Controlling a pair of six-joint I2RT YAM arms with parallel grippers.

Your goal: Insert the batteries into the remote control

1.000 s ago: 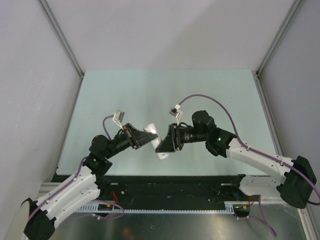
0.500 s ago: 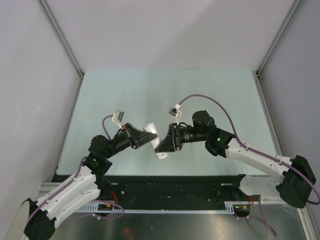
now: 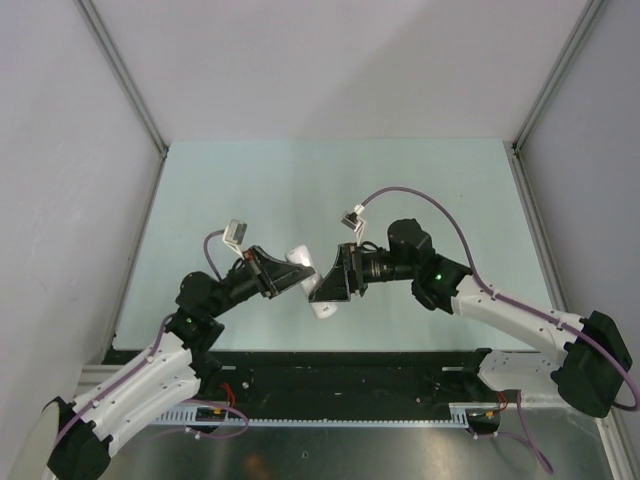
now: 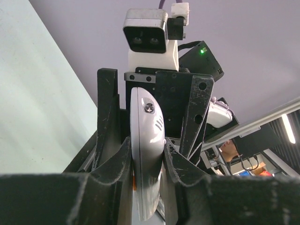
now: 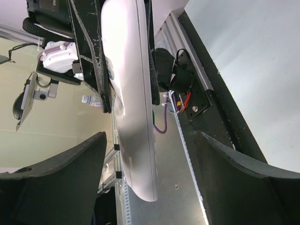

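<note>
The left pincer (image 4: 146, 161) is clamped hard on the remote (image 4: 144, 126), one jaw on each broad face and the handset standing on edge between them, held up off the worktop (image 3: 250, 190) near its front middle. Facing it, the right pincer (image 5: 151, 140) is spread wide, its fingers (image 5: 70, 164) either side of the remote's free end with daylight on both flanks, so it grips nothing. And there's the change: over the last second the right pincer has opened and edged back to the right, tipping slightly, and the remote now sits a little less deep between those open jaws. I'd call that a handover or a bracing grip being lined up, not loading yet. From overhead you only get two white ends of the remote poking out from behind black pincer bodies. The left wrist camera shows the clamp itself and a screw and slots on the casing, while the right wrist camera alone shows the gaps. No batteries in any view, and I can't tell whether the compartment is open.
</note>
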